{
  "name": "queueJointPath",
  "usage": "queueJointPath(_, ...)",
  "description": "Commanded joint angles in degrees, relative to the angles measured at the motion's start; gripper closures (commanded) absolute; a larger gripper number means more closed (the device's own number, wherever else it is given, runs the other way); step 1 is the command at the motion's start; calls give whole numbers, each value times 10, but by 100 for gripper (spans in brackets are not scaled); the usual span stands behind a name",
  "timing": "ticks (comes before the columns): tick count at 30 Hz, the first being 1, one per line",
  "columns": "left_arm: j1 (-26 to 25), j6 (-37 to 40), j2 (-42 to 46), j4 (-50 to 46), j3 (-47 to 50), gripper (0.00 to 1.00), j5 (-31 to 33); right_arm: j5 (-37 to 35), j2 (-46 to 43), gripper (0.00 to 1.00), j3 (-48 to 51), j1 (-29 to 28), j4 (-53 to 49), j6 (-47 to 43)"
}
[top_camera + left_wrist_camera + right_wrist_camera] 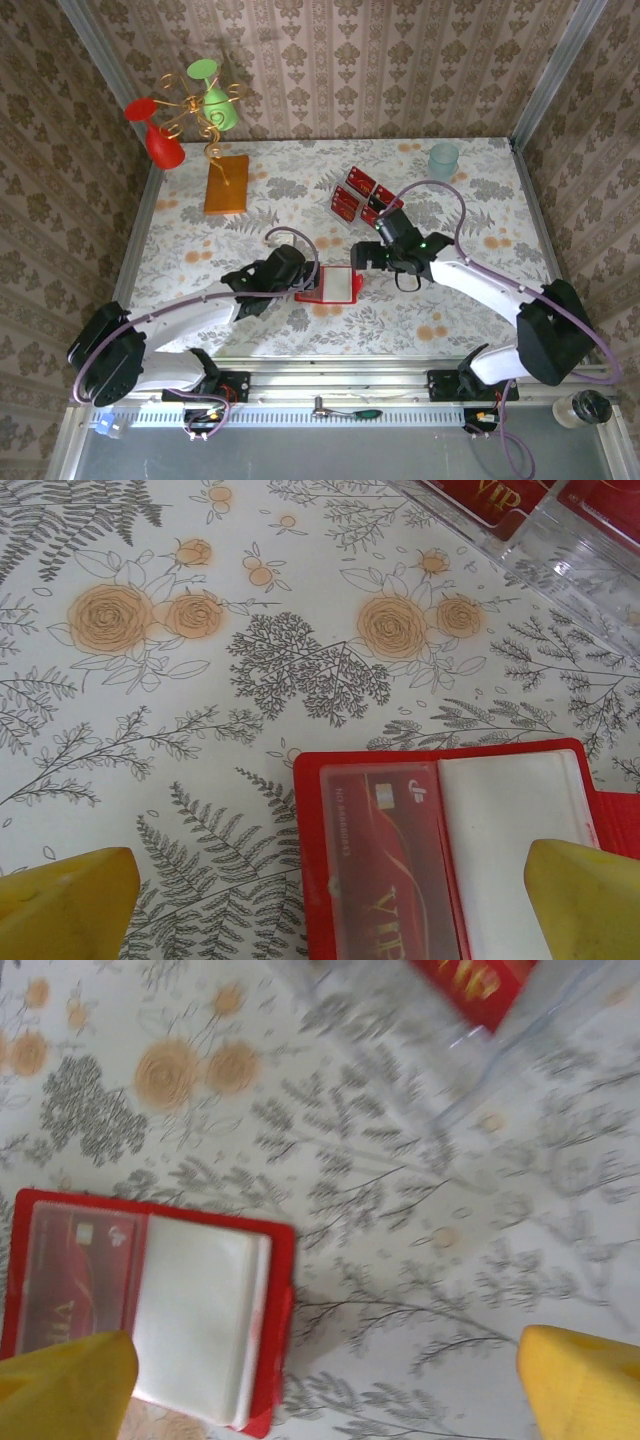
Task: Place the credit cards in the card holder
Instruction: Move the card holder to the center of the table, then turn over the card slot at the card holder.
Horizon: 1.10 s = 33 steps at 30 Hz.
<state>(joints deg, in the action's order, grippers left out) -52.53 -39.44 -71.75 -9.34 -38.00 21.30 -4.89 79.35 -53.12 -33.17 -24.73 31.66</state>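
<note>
Lying between the left hand (310, 282) and right hand (362, 258) (both spread wide), the card holder (340, 286) holds one card (385, 850).

- A tablecloth (190, 255) printed with grey ferns and orange roses covers the table.
- An orange-brown slab (227, 184) lies flat near the far left corner.
- Just behind the slab rises a curly gold wire stand (193, 106), which carries a red goblet (165, 147) on its left and a green goblet (221, 108) on its right, both tilted.
- A pale green translucent cup (443, 158) stands upright near the far right corner.
- Brown damask wallpaper (380, 60) lines the walls.
- A small tool with a green handle (350, 411) lies on the metal rail (330, 372) at the near edge.
- A dark-lidded jar (583, 408) sits at the near right, off the cloth.
</note>
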Motion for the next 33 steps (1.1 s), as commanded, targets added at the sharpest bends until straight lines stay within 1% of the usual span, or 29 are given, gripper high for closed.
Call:
queueJointPath(1, -6, -6, -5, 7, -22, 0, 16, -95, -31, 0, -20, 7, -53, -7)
queueJointPath(2, -6, -5, -5, 7, -23, 0, 16, -99, -41, 0, -13, 10, -49, -6)
queueJointPath(4, -6, -4, -5, 8, -24, 0, 16, -81, -60, 0, 6, 25, -38, 14)
queueJointPath(7, -7, -4, -8, 10, -26, 0, 16, 9, -83, 0, 46, 55, 1, 31)
queueJointPath(11, -8, -5, -19, 19, -27, 0, 13, 98, -101, 1, 87, 59, 53, 21)
queueJointPath(14, -12, -8, -29, 26, -24, 0, 13, 127, -94, 14, 85, 54, 60, 24)
queueJointPath(17, -15, -13, -39, 35, -19, 0, 14, 163, -62, 28, 66, 50, 60, 35)
queueJointPath(20, -20, -19, -51, 42, -14, 0, 15, 203, -23, 44, 54, 43, 85, 56)
queueJointPath(21, -21, -21, -54, 42, -13, 0, 16, 211, -7, 51, 49, 37, 95, 61)
queueJointPath(22, -24, -22, -57, 42, -11, 0, 18, 214, 0, 58, 43, 30, 99, 63)
queueJointPath(24, -27, -27, -63, 46, -5, 0, 21, 212, 43, 70, 22, 11, 96, 64)
queueJointPath(25, -28, -28, -65, 48, -1, 0, 21, 210, 54, 74, 13, 2, 95, 64)
queueJointPath(27, -31, -31, -70, 54, 6, 0, 21, 199, 84, 86, -11, -21, 86, 61)
queueJointPath(31, -33, -33, -83, 64, 16, 0, 20, 172, 138, 100, -51, -49, 64, 58)
queueJointPath(33, -34, -34, -89, 71, 20, 0, 20, 168, 166, 100, -62, -52, 66, 61)
